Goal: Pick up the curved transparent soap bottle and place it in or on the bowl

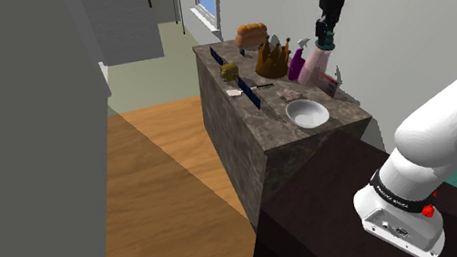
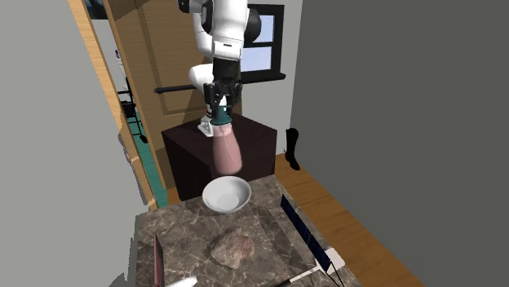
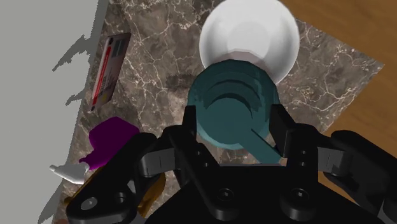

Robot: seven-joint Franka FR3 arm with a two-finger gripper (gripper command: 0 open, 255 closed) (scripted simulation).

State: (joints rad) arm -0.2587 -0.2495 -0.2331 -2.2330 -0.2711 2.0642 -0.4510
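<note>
Soap bottle (image 2: 226, 148) is in the end effector (image 2: 222, 120), clamped at its teal cap, pinkish see-through body hanging below, slightly tilted. In the second exterior view we see its base off the counter (image 2: 183, 236), just above the far rim of the white bowl (image 2: 226, 196). Not in the bowl yet.

Wrist view: we look straight down on the teal cap, with the two black fingers (image 3: 191, 124) pressed to its sides. The bowl sits beyond the cap, partly covered by it.

The counter is a dark marbled slab. On it, near the bowl:
- a brownish rock-like lump (image 2: 235, 247), on the side away from the arm (image 2: 224, 33)
- a thin blue panel (image 2: 306, 232) standing on edge, near the counter's edge at the second exterior view's right
- a purple bottle (image 3: 111, 137) with a white nozzle, close to the wall
- a flat red-and-grey card (image 3: 111, 63), also along the wall
- a brown crown-shaped thing (image 1: 274, 57) and a tan loaf-like thing (image 1: 251, 34) farther back in the shoulder view

The dark stand (image 1: 322, 220) butts against the counter's end. There is wood floor beside the counter.
</note>
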